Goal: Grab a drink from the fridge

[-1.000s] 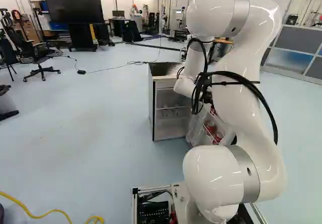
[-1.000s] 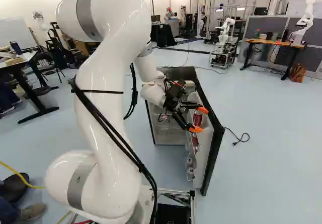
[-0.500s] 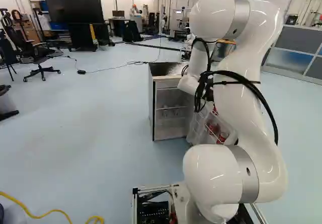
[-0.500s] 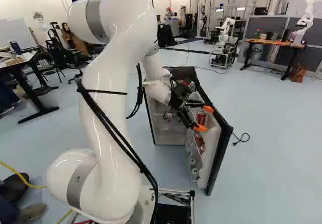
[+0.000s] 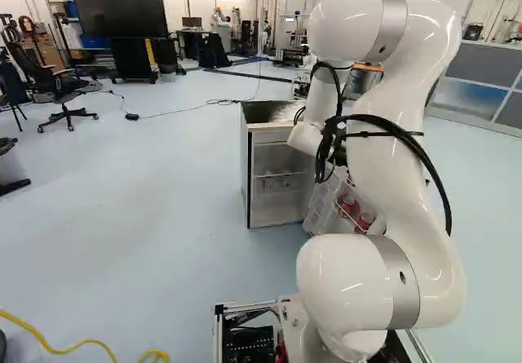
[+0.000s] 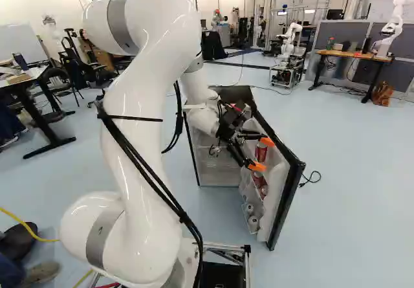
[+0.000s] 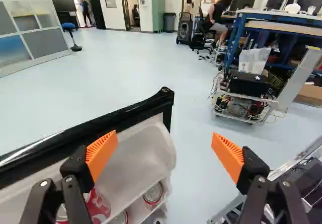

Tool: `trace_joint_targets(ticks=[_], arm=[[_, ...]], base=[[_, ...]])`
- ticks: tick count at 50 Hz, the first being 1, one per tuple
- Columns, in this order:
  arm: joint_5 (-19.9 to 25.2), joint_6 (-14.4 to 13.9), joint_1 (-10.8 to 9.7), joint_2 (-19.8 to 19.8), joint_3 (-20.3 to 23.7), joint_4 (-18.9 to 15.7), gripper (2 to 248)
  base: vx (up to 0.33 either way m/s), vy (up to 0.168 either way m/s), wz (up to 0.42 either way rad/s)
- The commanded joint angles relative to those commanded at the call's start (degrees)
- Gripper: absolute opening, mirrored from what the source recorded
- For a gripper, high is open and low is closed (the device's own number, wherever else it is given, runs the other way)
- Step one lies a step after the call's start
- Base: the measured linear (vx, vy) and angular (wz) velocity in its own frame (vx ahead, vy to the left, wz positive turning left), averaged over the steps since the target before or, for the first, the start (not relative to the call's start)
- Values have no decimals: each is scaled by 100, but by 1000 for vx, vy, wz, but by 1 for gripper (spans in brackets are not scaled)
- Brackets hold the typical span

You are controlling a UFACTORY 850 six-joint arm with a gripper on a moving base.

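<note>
My gripper [image 6: 262, 154] is open at the inner side of the fridge door [image 6: 286, 194]. In the wrist view the gripper [image 7: 165, 152] has nothing held; one finger is over the white door shelf [image 7: 143, 151], the other past its end above the floor. Red cans [image 7: 98, 206] stand in the door beside and below the first finger, another [image 7: 153, 193] on a lower level. The right base view shows a red can [image 6: 261, 151] near the fingertips and a second [image 6: 259, 180] lower. The fridge body [image 5: 277, 179] stands open behind the door.
Another robot [image 6: 289, 45] stands on a cart beyond the fridge, one more [image 6: 394, 26] by a wooden table [image 6: 352, 55]. A cable [image 6: 312, 177] lies right of the door. The wrist view shows my base's metal frame [image 7: 302, 158] and a wheeled cart [image 7: 241, 108].
The fridge door has swung wider, its cans moving along. My arm has shifted a little to the right in the right base view, mostly in the earlier half-second. The base has not moved.
</note>
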Motion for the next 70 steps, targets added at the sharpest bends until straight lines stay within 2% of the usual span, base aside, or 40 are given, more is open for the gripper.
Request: trace_joint_targets(ticks=[7,20,54,70], arm=[[0,0,187,123,285,-181,247],[12,0,581,358,816,-737,247],[115,0,1736,1045,2178,-2394,247],[163,0,2253,1268,2560,-3185,247]], base=[[0,0,0],[0,0,0],[0,0,0],[0,0,0]])
